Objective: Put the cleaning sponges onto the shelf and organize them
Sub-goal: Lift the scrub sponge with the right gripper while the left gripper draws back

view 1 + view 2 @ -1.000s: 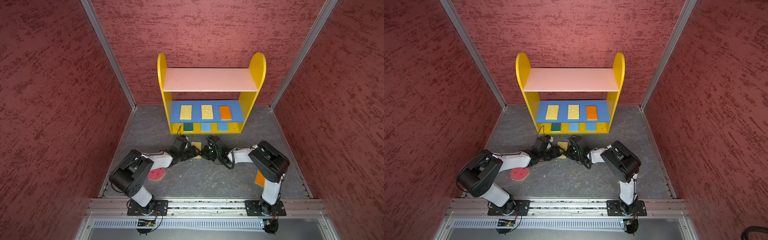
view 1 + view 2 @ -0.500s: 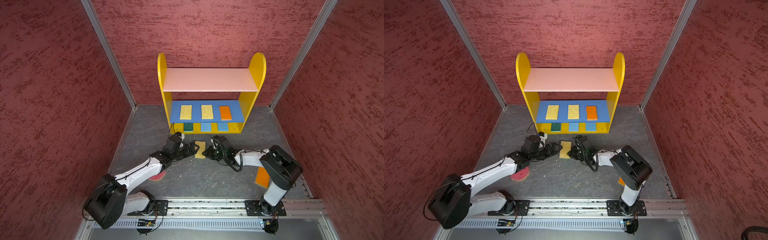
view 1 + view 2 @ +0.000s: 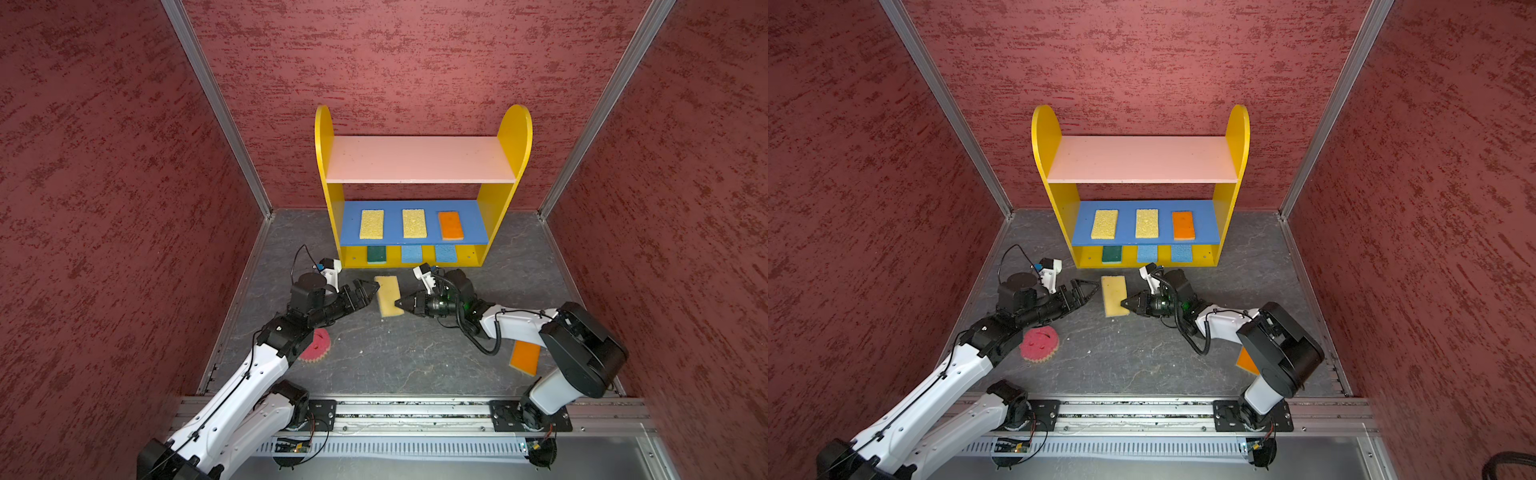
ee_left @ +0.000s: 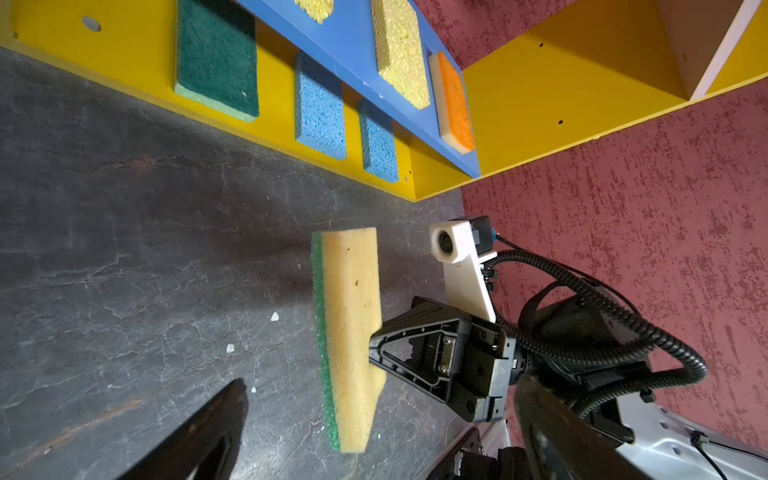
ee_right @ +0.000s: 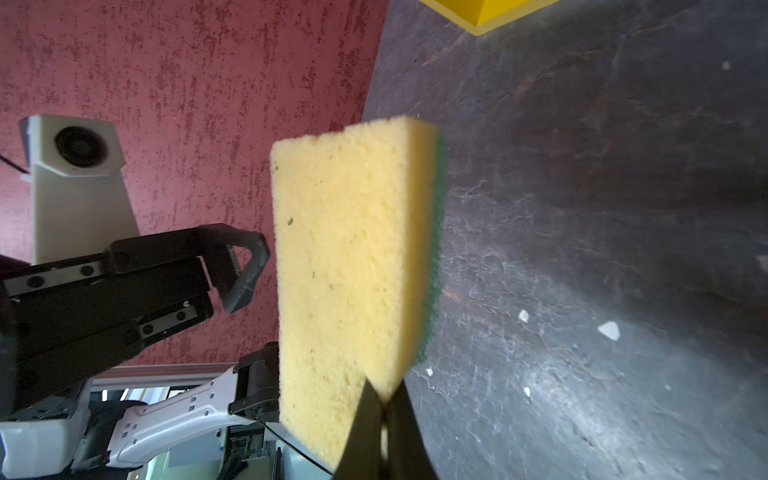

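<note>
1. The shelf [image 3: 419,160] stands against the back wall on the grey floor [image 3: 395,365].
2. We see the left gripper [image 3: 371,291] well above the floor, jaws spread wide and holding nothing. Its tips sit just beside the left edge of the yellow-and-green sponge, and the right wrist view shows a gap between them.
3. The right gripper [image 3: 398,304] is pinched tight on that sponge's right edge, toward its near end.
4. The yellow-and-green sponge [image 3: 388,296] sits in front of the shelf between the two grippers, yellow face up, green scouring layer toward the floor.
5. On the blue middle board we find a pale yellow sponge [image 3: 371,224], a second pale yellow sponge [image 3: 414,223] and an orange sponge [image 3: 451,225], side by side and apart.
6. On the yellow base lie a green sponge [image 3: 376,254], a blue sponge [image 3: 411,254] and a second blue sponge [image 3: 446,253] in a row.
7. The pink-red round sponge [image 3: 1039,343] lies on the floor beside the left arm. A second orange sponge [image 3: 525,357] lies partly hidden behind the right arm.
</note>
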Robot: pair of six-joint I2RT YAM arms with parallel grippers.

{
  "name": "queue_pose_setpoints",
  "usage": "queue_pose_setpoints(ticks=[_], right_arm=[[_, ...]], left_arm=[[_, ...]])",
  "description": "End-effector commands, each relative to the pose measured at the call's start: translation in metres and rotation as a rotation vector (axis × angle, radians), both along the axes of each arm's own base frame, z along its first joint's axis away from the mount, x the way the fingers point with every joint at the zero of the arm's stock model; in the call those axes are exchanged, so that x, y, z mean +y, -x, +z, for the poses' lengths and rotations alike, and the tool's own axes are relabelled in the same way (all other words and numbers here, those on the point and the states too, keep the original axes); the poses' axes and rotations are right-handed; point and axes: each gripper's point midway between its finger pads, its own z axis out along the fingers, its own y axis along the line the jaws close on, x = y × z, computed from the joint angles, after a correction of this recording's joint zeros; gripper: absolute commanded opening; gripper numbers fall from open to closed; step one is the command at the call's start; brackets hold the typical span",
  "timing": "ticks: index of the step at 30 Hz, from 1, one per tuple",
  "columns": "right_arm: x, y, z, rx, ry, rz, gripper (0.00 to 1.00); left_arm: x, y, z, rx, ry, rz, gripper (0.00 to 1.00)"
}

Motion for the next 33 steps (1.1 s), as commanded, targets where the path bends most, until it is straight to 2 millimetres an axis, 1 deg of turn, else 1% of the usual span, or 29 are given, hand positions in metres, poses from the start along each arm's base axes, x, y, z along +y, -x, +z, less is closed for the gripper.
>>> queue_pose_setpoints(ticks=[1,4,6,8,9,10,13,14,15,17,18,19,22,23,25,26,27,29,31,33], right_arm=[[0.014,0.015,0.030,-0.084,-0.051,0.084,0.00],[0.021,0.025,0.040,-0.094,-0.081,0.122,0.00],[0.025,0.032,0.047,-0.100,-0.107,0.151,0.00],[0.028,0.039,0.055,-0.112,-0.133,0.175,0.00],[0.029,0.041,0.057,-0.114,-0.138,0.181,0.00],[0.030,0.042,0.057,-0.112,-0.137,0.182,0.00],[0.030,0.041,0.054,-0.108,-0.118,0.167,0.00],[0.030,0.040,0.051,-0.106,-0.105,0.158,0.00],[0.028,0.038,0.047,-0.103,-0.089,0.142,0.00],[0.025,0.033,0.037,-0.089,-0.043,0.098,0.00],[0.023,0.031,0.034,-0.086,-0.030,0.082,0.07],[0.022,0.030,0.032,-0.084,-0.026,0.069,0.20],[0.018,0.029,0.034,-0.095,-0.029,0.041,0.50],[0.016,0.027,0.033,-0.104,-0.012,0.029,0.57],[0.007,0.016,0.024,-0.125,0.069,-0.042,0.64],[-0.001,0.012,0.029,-0.163,0.106,-0.085,0.67],[-0.008,0.008,0.029,-0.199,0.158,-0.128,0.68],[-0.028,-0.001,0.030,-0.310,0.336,-0.232,0.71],[-0.042,-0.003,0.039,-0.419,0.491,-0.309,0.73],[-0.049,0.000,0.052,-0.507,0.576,-0.360,0.74]], left_arm=[[-0.009,0.003,-0.011,0.034,0.013,-0.031,0.99],[-0.017,0.001,-0.019,0.048,0.000,-0.047,0.93],[-0.021,-0.001,-0.022,0.050,-0.004,-0.055,0.84],[-0.027,-0.003,-0.022,0.059,0.004,-0.064,0.80],[-0.029,-0.004,-0.022,0.059,0.006,-0.071,0.76],[-0.032,-0.005,-0.020,0.055,0.008,-0.075,0.69],[-0.036,-0.008,-0.016,0.043,0.004,-0.075,0.37],[-0.037,-0.009,-0.016,0.049,0.004,-0.074,0.28],[-0.038,-0.010,-0.014,0.051,0.005,-0.075,0.24],[-0.041,-0.010,-0.011,0.048,0.004,-0.079,0.20],[-0.041,-0.010,-0.010,0.043,-0.001,-0.077,0.18],[-0.041,-0.009,-0.011,0.044,-0.006,-0.077,0.14],[-0.037,-0.009,-0.017,0.071,-0.031,-0.057,0.06],[-0.036,-0.008,-0.018,0.076,-0.034,-0.055,0.05],[-0.035,-0.007,-0.018,0.077,-0.037,-0.052,0.04],[-0.033,-0.007,-0.020,0.078,-0.042,-0.047,0.04],[-0.032,-0.007,-0.021,0.081,-0.048,-0.043,0.03],[-0.029,-0.006,-0.023,0.097,-0.060,-0.033,0.03],[-0.027,-0.005,-0.024,0.111,-0.069,-0.031,0.03],[-0.023,-0.005,-0.030,0.134,-0.092,-0.018,0.03]])
